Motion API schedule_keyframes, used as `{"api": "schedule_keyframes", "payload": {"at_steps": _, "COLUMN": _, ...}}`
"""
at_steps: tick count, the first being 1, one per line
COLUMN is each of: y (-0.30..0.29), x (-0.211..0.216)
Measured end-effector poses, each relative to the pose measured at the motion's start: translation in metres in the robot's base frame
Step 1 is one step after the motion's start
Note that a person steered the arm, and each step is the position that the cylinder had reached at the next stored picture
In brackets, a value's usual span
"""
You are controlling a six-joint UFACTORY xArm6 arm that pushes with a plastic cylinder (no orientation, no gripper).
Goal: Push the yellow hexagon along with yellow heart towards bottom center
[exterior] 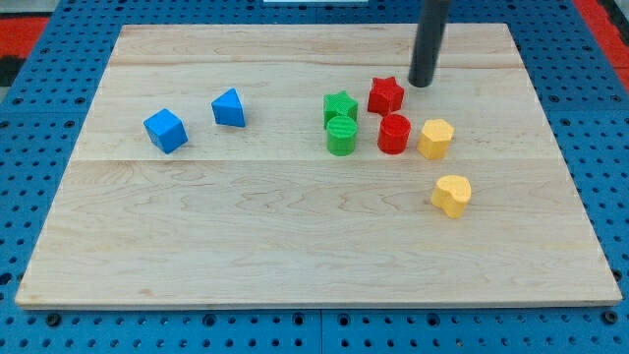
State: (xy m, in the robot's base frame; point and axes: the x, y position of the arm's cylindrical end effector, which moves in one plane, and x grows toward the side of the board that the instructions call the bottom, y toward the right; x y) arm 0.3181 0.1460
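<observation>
Camera view shows my tip near the counter top edge, just right of the red star; no claw exists here, so its state cannot be told. Yellow hexagon sits below-right of the star, beside the red cylinder. Yellow heart lies lower still; its pointing direction is unclear.

Bright, even overhead light; sharp focus throughout, with soft, short shadows beneath the blocks and no glare.
</observation>
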Motion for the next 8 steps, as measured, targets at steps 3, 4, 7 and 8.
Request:
{"api": "schedule_keyframes", "payload": {"at_steps": 3, "y": -0.023, "x": 0.086}}
{"api": "schedule_keyframes", "payload": {"at_steps": 4, "y": -0.016, "x": 0.104}}
{"api": "schedule_keyframes", "payload": {"at_steps": 7, "y": 0.018, "x": 0.135}}
{"api": "schedule_keyframes", "payload": {"at_steps": 8, "y": 0.004, "x": 0.137}}
